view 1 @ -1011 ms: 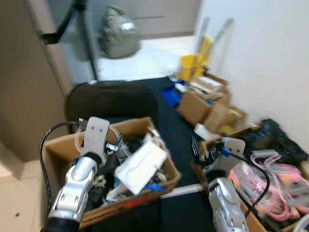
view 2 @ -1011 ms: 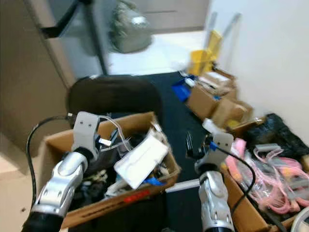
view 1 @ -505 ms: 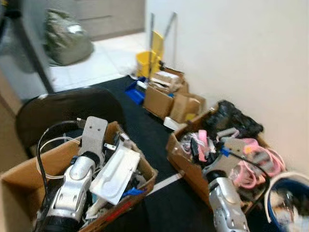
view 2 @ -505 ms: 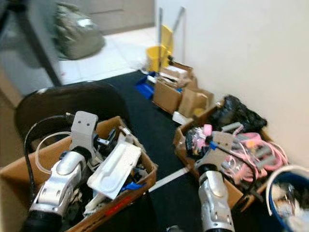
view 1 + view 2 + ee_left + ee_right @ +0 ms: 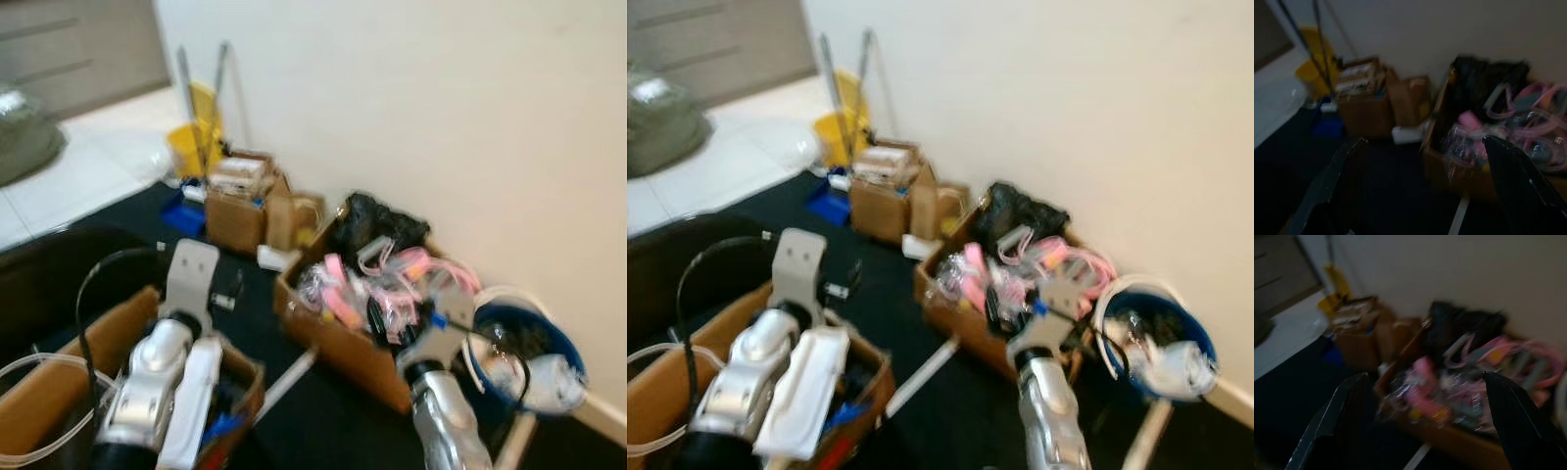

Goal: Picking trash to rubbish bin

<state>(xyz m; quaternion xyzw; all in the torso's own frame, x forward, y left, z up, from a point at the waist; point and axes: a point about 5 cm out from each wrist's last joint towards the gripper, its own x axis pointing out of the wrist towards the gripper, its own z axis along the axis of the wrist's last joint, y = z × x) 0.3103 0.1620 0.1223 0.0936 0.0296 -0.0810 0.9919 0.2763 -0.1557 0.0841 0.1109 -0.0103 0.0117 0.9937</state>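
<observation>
Flanking two hands, three cardboard boxes (image 5: 338,338).

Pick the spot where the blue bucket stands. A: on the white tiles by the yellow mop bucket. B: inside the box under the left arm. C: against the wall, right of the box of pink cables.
C: the blue bucket sits at the wall, right of the box of pink cables.

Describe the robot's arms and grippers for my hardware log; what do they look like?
Both arms are silver, jointed metal. The left arm carries a grey wrist bracket and a looping black cable. The right arm has a blue marking and black cable. Each gripper has two long black fingers.
</observation>
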